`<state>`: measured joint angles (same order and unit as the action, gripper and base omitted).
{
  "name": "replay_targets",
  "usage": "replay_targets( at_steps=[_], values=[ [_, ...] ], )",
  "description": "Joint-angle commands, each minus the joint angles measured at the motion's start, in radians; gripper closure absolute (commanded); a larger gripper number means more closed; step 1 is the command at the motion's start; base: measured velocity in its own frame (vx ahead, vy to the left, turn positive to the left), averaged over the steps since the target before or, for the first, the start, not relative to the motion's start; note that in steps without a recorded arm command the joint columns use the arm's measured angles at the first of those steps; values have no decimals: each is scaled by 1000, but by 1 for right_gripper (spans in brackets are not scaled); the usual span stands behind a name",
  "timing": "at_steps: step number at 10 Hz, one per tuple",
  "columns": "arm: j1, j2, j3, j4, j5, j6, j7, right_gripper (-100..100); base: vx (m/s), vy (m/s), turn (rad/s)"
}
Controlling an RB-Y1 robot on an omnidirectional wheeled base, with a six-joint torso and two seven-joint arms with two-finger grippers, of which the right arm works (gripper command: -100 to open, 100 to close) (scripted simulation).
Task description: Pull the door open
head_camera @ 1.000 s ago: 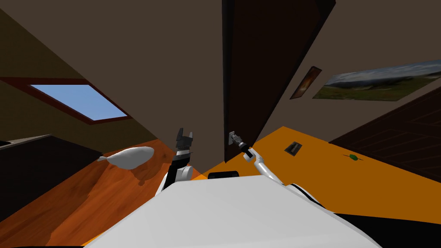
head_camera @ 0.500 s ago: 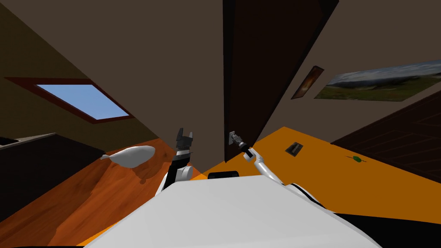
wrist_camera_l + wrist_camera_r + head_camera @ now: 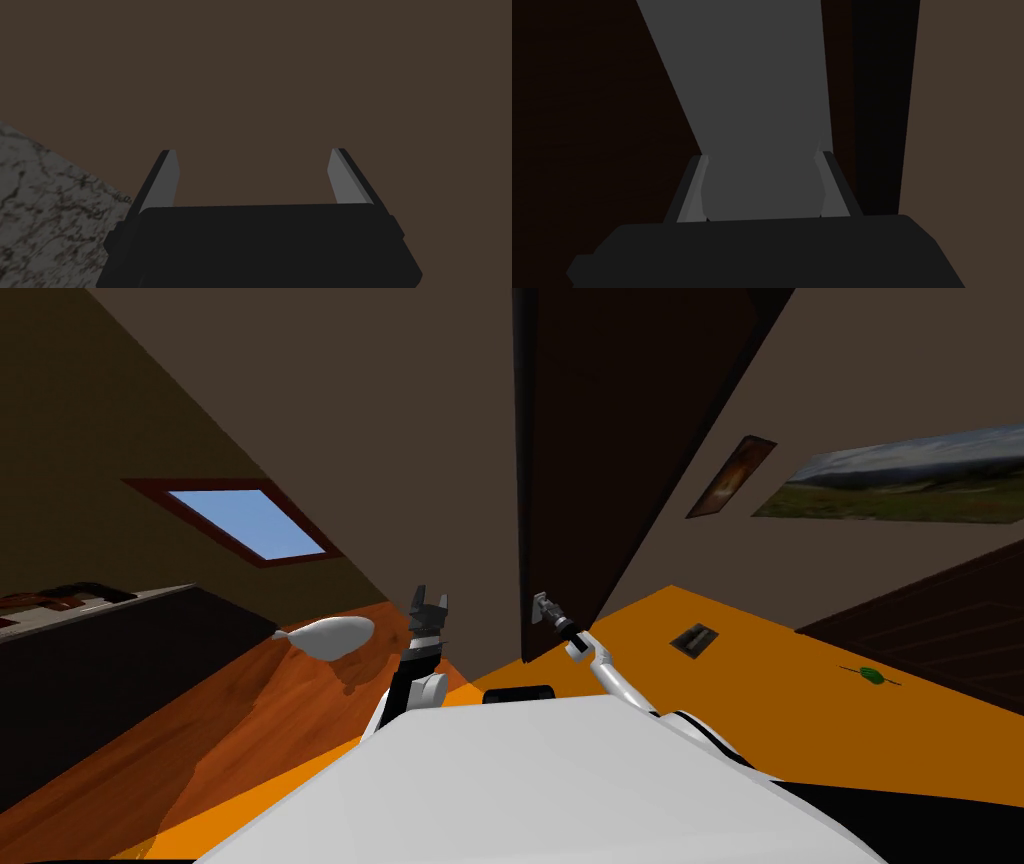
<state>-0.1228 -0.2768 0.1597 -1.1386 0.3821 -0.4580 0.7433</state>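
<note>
Right wrist view: gripper clamped on the handle

The right gripper (image 3: 762, 157) has both fingers (image 3: 696, 195) pressed against the sides of a grey handle (image 3: 752, 90), which runs away from it along the dark door (image 3: 587, 130); past the door's edge lies a black strip, then brown wall (image 3: 962, 110). In the head view the door stands just ahead, slightly right of centre, rising tall between brown walls; the handle sits low by its left edge; the right arm reaches forward to it. The left gripper (image 3: 428, 600) is raised left of the door, near it but apart; its blades stand wide apart and hold nothing. A window (image 3: 250, 523) lies far left; two pictures (image 3: 730, 476) hang on the right wall.
</note>
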Motion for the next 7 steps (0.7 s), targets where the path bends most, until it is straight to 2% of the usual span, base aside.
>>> replay_targets(
  at_steps=[1,5,6,7],
  values=[
    [-4,4,6,12,-22,-5,-46,100,-67,-46,115],
    [-20,1,9,36,-88,-8,-156,100,-73,-51,121],
    [-20,1,9,36,-88,-8,-171,100,-47,-47,46],
    [-25,0,9,43,-107,-9,-204,100,-42,-40,79]
  ],
)
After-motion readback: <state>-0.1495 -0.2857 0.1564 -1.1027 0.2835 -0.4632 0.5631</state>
